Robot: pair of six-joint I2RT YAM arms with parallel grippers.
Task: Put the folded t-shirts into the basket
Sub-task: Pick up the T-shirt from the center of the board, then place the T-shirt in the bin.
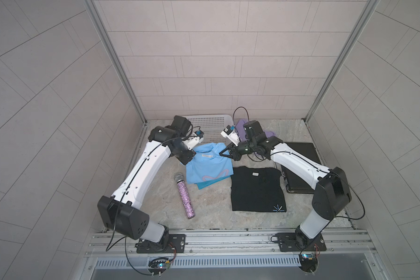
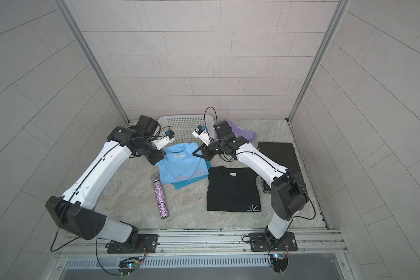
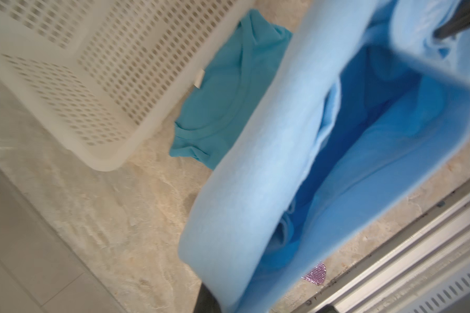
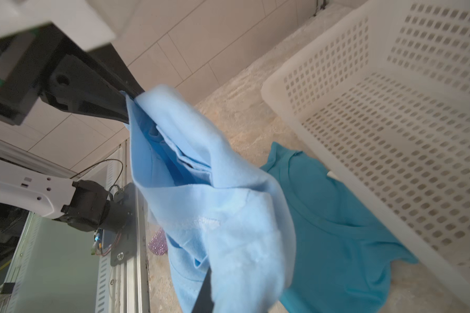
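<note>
The white perforated basket sits at the back of the stone-patterned counter, and everything else is laid out around it. Just in front of the basket, the light blue shirt is gripped at its collar end from both sides. The left tool is clamped tight on one corner of the cloth and the right tool is pinched together on the opposite edge. That end hangs lifted between them, while the hem end with the pinkish squiggle lies lower. A white collar label carries a line of print, too small for me to read. Beneath that shirt, up against the basket's front wall, lies the teal shirt; a corner of it pokes out past the light blue hem on the side away from the basket. In front of the basket and off to its right, the black shirt lies flat and folded. It has a small neck tag whose wording I can't make out, and a blue starburst at the corner farthest from the basket. Right beside the basket's right end the lavender shirt is bunched up, partly hidden behind the right arm. Farther right of the basket is a black hard case, just beside the black shirt. A glittery pink-purple microphone lies in front of the basket's left part, next to the two blue shirts.
</note>
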